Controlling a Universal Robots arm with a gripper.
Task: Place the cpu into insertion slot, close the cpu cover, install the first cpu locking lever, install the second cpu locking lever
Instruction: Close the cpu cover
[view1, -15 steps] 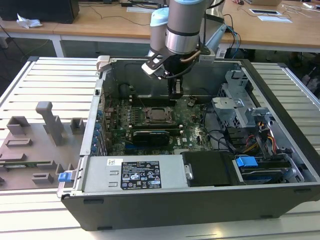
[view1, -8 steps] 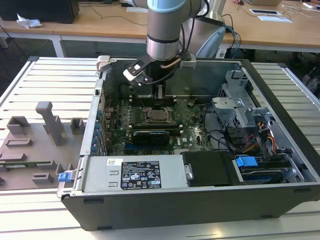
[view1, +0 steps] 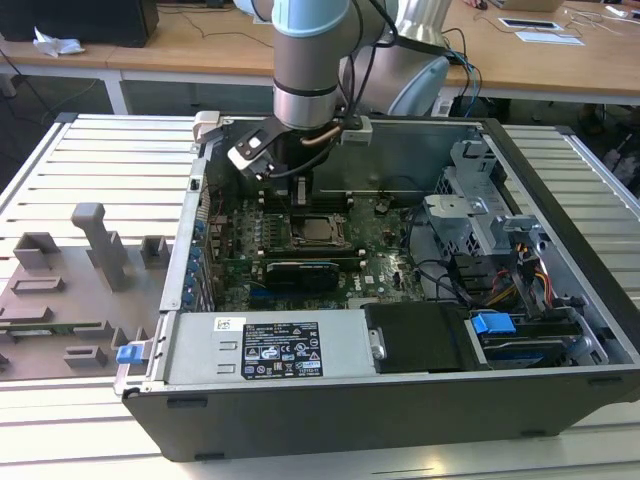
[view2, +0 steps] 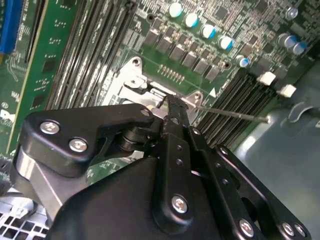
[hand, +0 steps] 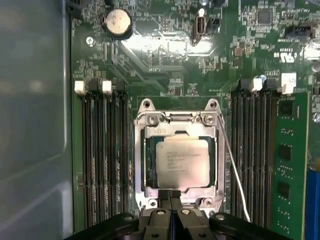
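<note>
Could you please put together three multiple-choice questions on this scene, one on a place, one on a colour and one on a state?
1. Where is the cpu?
A) on the grey tray beside the case
B) in the insertion slot
C) on the wooden desk behind

2. What colour is the circuit board around the slot?
A) red
B) white
C) green

3. How does the cpu cover lie?
A) down flat over the cpu
B) raised upright
C) taken off the board

Answers:
1 B: in the first wrist view the chip sits inside the socket's rim.
2 C: the board is green on every side of the socket.
3 A: the silvery frame lies around the chip, whose top shows through its window.
</note>
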